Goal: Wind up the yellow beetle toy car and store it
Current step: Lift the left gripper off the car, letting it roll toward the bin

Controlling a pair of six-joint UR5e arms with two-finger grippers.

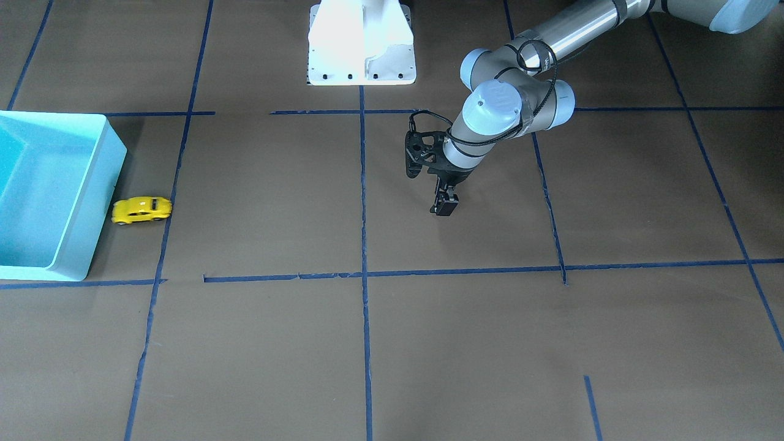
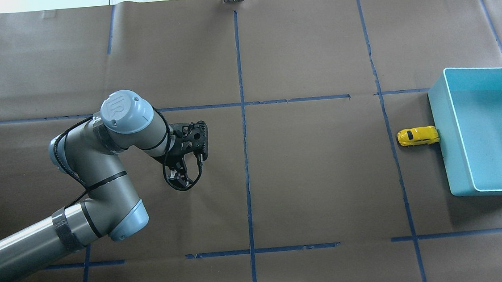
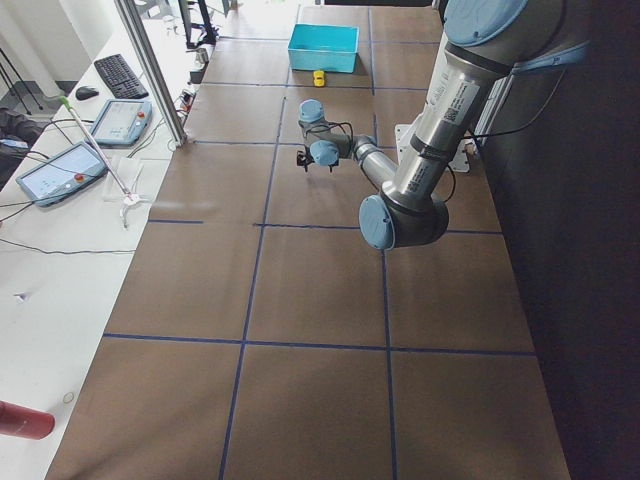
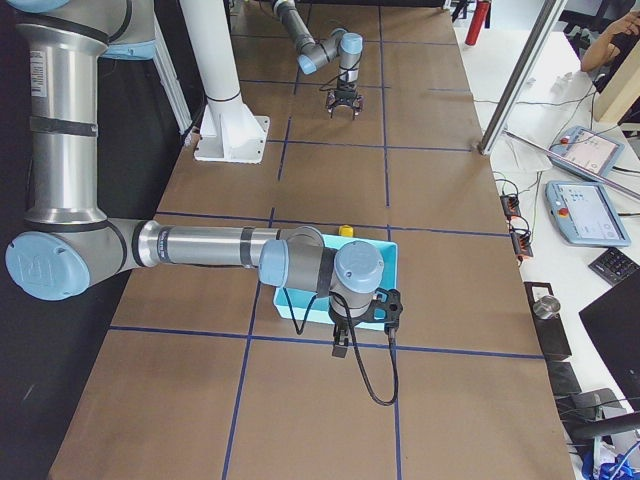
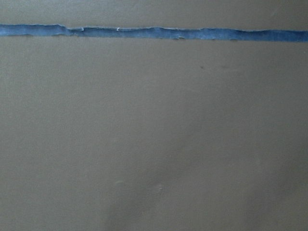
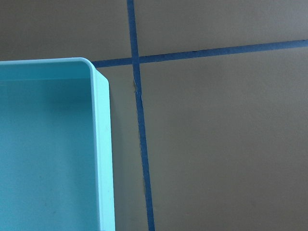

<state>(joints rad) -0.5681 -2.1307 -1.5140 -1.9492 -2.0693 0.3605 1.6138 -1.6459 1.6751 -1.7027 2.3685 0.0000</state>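
The yellow beetle toy car [image 1: 141, 210] stands on its wheels on the brown paper, its end touching the outer wall of the light blue bin [image 1: 92, 202]. It also shows in the overhead view [image 2: 417, 136], beside the bin [image 2: 450, 143]. The bin is empty. My left gripper [image 1: 444, 207] points down near the table's middle, far from the car, empty, and its fingers are fully open. My right gripper [image 4: 340, 348] shows only in the exterior right view, low beside the bin's other side, and it is open. The right wrist view shows a bin corner [image 6: 98, 96].
The white robot base [image 1: 361, 46] stands at the robot's edge of the table. Blue tape lines [image 1: 363, 184] divide the brown paper into squares. Tablets and cables lie on the white side bench [image 4: 590, 200], off the work surface.
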